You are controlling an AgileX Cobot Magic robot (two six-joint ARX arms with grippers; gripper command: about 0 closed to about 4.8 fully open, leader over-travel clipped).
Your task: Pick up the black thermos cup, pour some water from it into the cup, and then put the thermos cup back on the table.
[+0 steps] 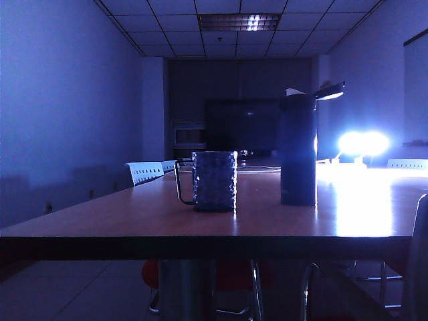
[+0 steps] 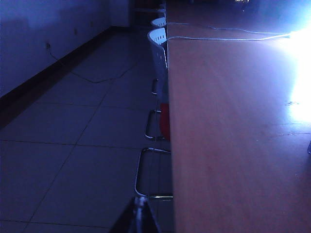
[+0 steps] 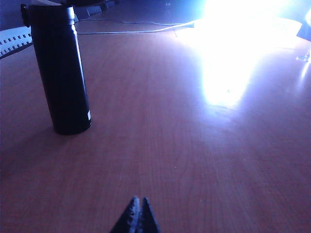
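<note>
A dim office meeting room: long table (image 1: 120,224), chairs (image 2: 158,41) along it, tiled ceiling (image 1: 167,27), wall screen (image 1: 241,124).

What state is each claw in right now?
Left claw: closed, empty, beyond the brown wooden table's edge.
Right claw: closed, empty, short of the tall black thermos cup.

No legible text or labels.
</note>
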